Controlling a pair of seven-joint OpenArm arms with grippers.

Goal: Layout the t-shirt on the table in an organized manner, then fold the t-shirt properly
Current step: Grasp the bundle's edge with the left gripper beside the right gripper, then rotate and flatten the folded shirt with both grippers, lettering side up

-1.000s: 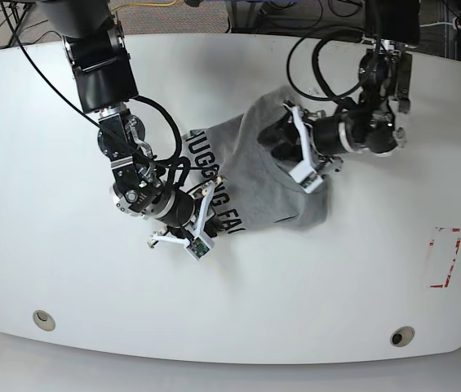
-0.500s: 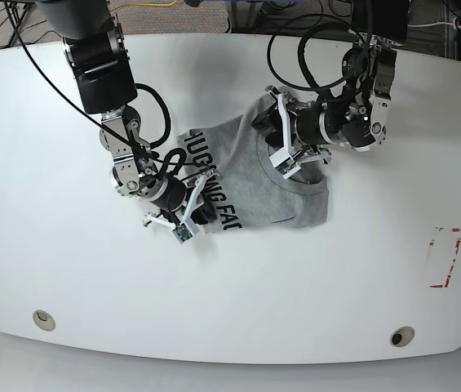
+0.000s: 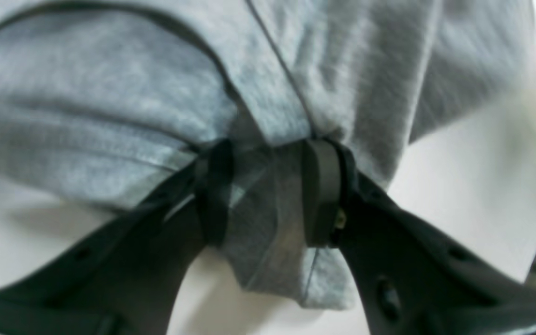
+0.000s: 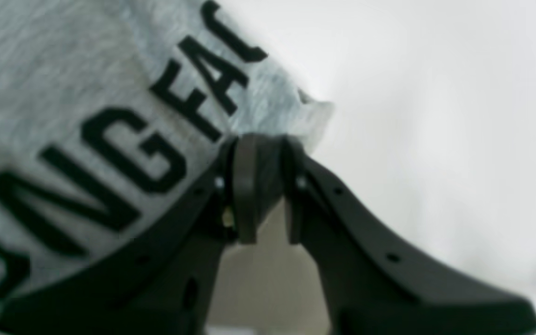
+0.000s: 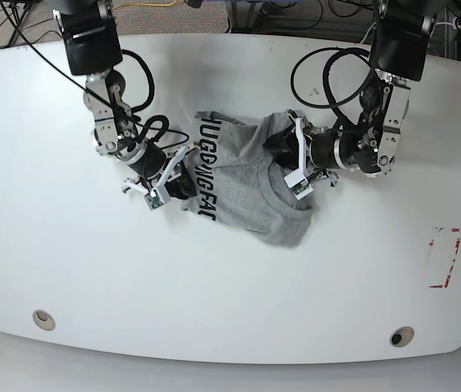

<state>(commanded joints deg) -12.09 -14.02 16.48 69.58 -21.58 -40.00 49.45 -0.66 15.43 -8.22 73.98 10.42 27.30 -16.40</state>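
Pinching the t-shirt (image 5: 246, 184) at both sides: left gripper (image 3: 268, 195) squeezing plain grey cloth, right gripper (image 4: 261, 186) clamping the lettered edge. Lying bunched mid-table (image 5: 67, 269), probably being held for pulling flat.

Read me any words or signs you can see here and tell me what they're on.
"HUGGING FAC": black block letters on the t-shirt, base view; the end is lost in a fold.
"NG FAC": the same print, right wrist view, cut by the frame edge and the right gripper.
Red-and-white tape mark on the table: no text.
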